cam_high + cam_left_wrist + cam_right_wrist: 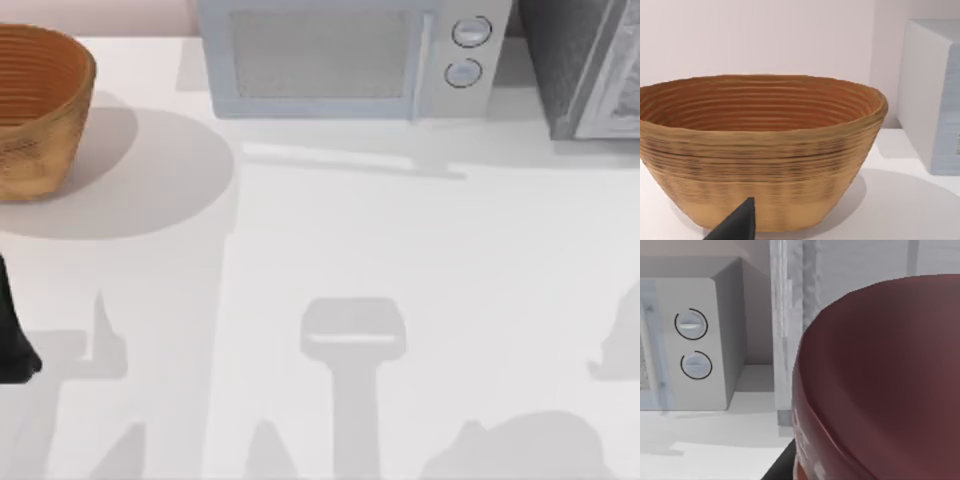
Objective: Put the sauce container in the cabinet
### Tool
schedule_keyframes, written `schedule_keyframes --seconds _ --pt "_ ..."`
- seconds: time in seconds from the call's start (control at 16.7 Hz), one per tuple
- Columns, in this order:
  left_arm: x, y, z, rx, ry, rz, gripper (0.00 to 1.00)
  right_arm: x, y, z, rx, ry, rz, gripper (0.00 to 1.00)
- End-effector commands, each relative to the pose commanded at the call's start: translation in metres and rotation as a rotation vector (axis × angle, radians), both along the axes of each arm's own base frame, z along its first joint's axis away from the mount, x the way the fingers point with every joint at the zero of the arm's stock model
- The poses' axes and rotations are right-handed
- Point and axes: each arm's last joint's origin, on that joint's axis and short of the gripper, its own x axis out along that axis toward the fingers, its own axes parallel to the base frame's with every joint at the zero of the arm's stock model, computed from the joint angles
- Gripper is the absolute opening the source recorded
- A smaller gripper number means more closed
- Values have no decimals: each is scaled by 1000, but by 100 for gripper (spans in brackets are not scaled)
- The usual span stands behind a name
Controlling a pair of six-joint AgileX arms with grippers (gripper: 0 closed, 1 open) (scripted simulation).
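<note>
The sauce container's dark maroon lid [880, 380] looms very close in the right wrist view. My right gripper [790, 465] is shut on the sauce container, and a dark finger [777, 467] shows beside it. Just behind the jar stands the grey speckled cabinet [790, 325], which sits at the table's back right corner [575, 65] with its lighter door panel [620, 80]. My left arm [12, 335] is parked at the table's left edge, and a dark tip of the left gripper [737, 225] faces the basket.
A white microwave [340, 55] with two round knobs [470, 32] stands at the back, just left of the cabinet. A woven basket [35, 110] occupies the back left corner. The white tabletop [400, 260] spreads out in front of them.
</note>
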Motion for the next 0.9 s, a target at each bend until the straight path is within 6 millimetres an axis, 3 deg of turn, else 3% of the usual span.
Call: schedule_keyframes --seconds 0.18,0.36,0.6,0.9 --pt "0 0 0 0 0 0 100 0 1 15 7 19 2 0" --pt "0 0 0 0 0 0 100 3 3 53 16 47 8 0" --pt "0 0 0 0 0 0 100 18 9 135 20 66 20 0" --pt "0 0 0 0 0 0 100 57 22 250 9 48 32 0"
